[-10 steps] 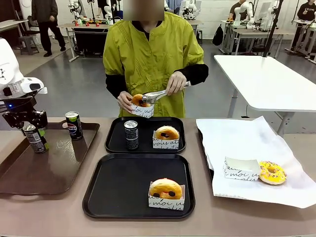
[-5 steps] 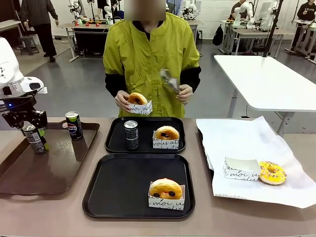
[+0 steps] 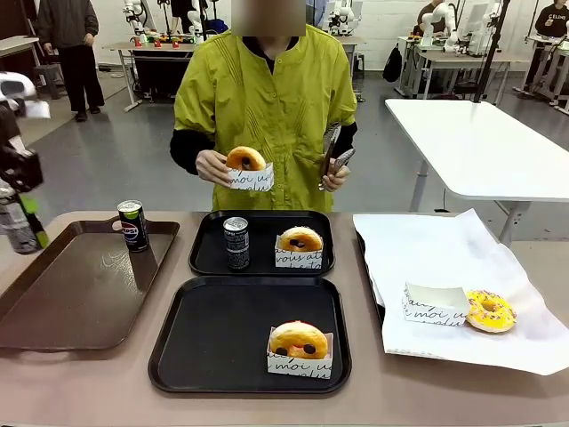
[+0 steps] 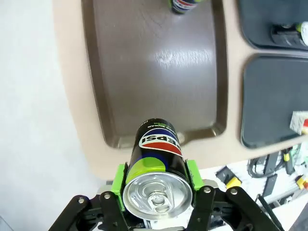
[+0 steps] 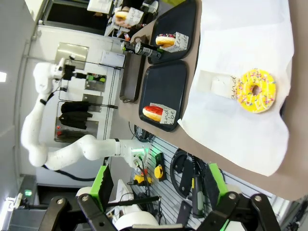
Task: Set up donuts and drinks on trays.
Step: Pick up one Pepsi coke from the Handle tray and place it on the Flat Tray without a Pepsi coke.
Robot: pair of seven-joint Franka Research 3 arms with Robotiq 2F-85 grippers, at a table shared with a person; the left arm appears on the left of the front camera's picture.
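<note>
White robot arms, black grippers, and a person in lime green

The left gripper has a black, angular linkage body with small silver screws at its joints and bright green pads. The right gripper matches it: black links, round silver pivots, green pads. The left arm is smooth, white and rounded, built in jointed segments. The person wears a pleated lime-green top over long black sleeves.

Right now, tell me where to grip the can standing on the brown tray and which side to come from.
I'd grip the can across its straight side wall at mid-height, coming level from the robot's side. It stands upright at the far edge of the brown tray, bare tray before it, rim close behind.
</note>
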